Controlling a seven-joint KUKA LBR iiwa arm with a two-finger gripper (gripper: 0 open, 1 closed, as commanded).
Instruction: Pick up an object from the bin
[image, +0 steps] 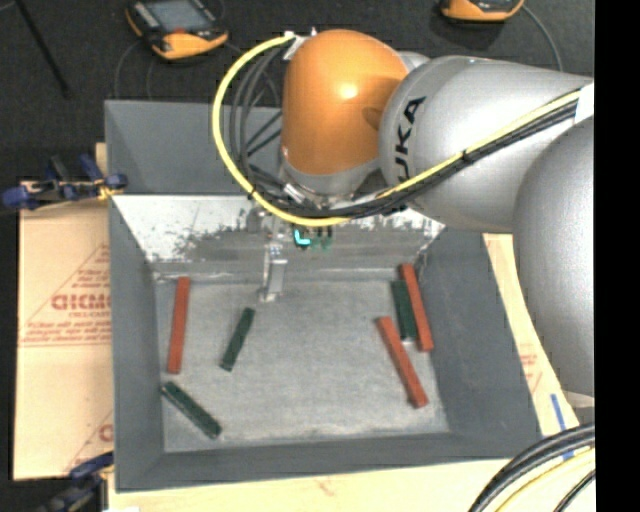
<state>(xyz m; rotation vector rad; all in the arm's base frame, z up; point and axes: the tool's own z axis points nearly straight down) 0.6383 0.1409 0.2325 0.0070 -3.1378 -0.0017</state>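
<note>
A thick silver-grey KUKA arm (480, 130) enters from the right side of the camera view and slants up and to the left across its upper half. Its last joint is capped by a rounded glossy orange wrist cover (335, 100), seen almost from above. A bundle of yellow and black cables (218, 115) loops wide around the left of that cover, passes under it and runs back along the arm. Below the cover, the slim grey metal hand (269, 288) points straight down, with a small teal light (303, 238) glowing at its base.
</note>
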